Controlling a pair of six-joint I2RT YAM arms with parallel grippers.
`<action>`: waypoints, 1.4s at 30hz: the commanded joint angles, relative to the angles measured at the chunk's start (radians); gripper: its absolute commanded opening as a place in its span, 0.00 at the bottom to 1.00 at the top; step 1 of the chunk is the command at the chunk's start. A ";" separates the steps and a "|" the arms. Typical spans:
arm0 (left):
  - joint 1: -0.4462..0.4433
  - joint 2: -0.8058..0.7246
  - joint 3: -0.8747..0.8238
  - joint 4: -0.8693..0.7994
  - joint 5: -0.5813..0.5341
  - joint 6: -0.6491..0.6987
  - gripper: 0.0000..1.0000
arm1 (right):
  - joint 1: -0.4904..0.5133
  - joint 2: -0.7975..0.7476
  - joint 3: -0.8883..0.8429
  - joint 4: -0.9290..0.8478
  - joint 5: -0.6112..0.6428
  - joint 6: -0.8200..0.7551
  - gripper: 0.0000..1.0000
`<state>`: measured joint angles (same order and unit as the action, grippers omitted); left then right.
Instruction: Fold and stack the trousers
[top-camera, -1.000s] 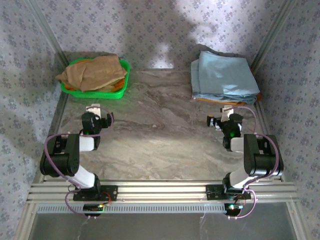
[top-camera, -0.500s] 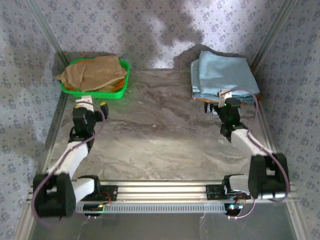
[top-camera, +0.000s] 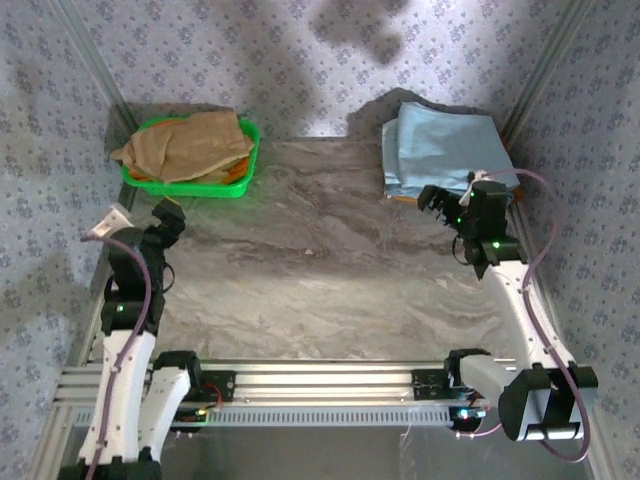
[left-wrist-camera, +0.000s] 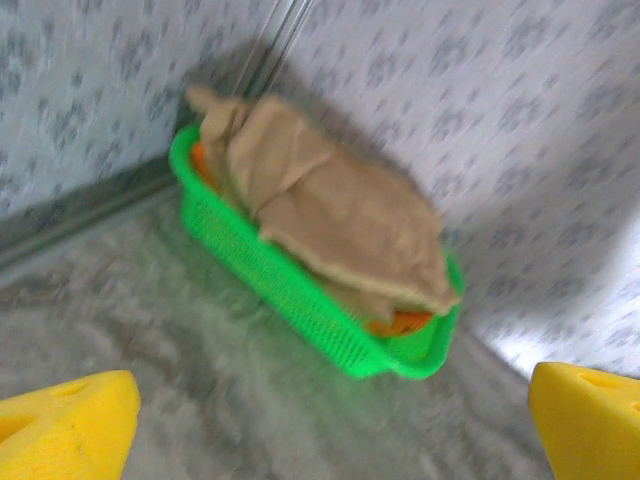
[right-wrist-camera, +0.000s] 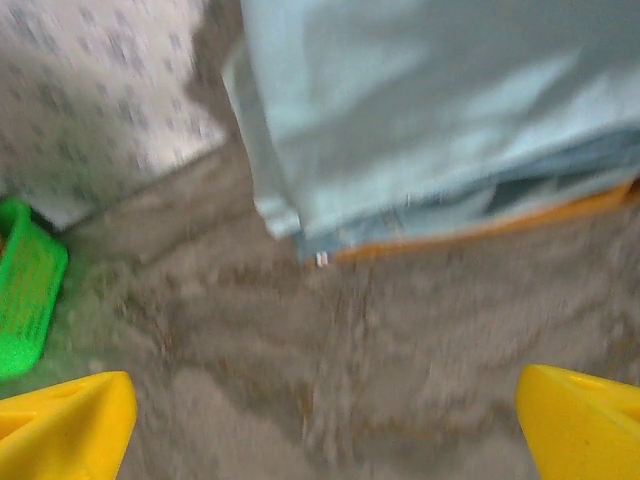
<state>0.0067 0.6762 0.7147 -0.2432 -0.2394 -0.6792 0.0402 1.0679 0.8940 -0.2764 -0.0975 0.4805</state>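
Floral-papered walls (top-camera: 250, 60) enclose a marbled table (top-camera: 320, 275).

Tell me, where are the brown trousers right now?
In the top view the trousers lie heaped in the green basket at the far left corner of the table, just ahead of the left gripper.

Smeared views, buried cloth

Both wrist views are blurred. The trousers (left-wrist-camera: 340, 215) show no clear seam or waistband, and they cover most of the orange garment (left-wrist-camera: 400, 322) in the green basket (left-wrist-camera: 300, 295). The light blue garments (right-wrist-camera: 420, 110) hide all but an edge of an orange layer (right-wrist-camera: 480, 232) beneath. The left gripper (left-wrist-camera: 330, 425) and right gripper (right-wrist-camera: 325, 425) have yellow fingertips cut off by the frame's bottom edge.
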 joint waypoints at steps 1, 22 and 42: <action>-0.002 0.114 0.119 -0.143 0.045 0.019 0.97 | 0.005 -0.005 -0.003 -0.083 -0.068 0.052 0.99; -0.187 1.255 1.084 -0.476 -0.324 0.427 0.88 | 0.100 0.114 -0.020 -0.034 -0.082 0.053 0.97; -0.184 1.642 1.357 -0.346 -0.383 0.639 0.45 | 0.159 0.280 0.066 -0.038 -0.081 0.031 0.91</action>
<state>-0.1818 2.3005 2.0266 -0.6262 -0.5816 -0.0746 0.1844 1.3437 0.9234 -0.3065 -0.1734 0.5262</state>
